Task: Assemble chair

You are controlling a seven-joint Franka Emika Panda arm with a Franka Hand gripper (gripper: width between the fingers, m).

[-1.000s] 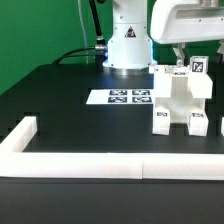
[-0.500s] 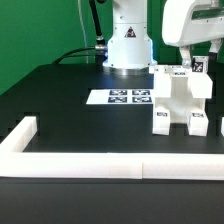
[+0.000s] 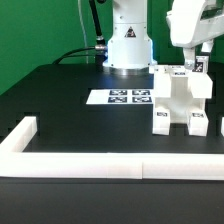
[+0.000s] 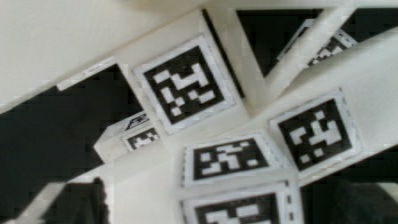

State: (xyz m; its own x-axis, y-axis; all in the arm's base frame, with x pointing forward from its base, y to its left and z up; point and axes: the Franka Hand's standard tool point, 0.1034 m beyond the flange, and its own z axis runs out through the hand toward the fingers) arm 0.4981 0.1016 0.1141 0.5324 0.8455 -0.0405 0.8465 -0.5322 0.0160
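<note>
**Fingers down at the top of the chair**

We see the chair (image 3: 181, 100) standing on the black bench (image 3: 60, 100) toward the exterior view's right. It is a blocky white assembly whose lower blocks rest on the bench top, and it carries a square tag near its upper edge. The arm's white hand hangs directly above it, and the fingers (image 3: 190, 56) reach down to the chair's top. They are wide open, though hand and white plastic blend together there.

The wrist view is filled at close range by the chair (image 4: 187, 85). Its white bars and panels cross at angles and bear several black-and-white tags, all slightly blurred.

To the exterior view's left of the chair, near it, the marker board (image 3: 128, 97) lies flat in front of the robot's base (image 3: 130, 48). A long white wall (image 3: 90, 163) runs along the near side of the bench and turns a corner at the exterior view's left.
</note>
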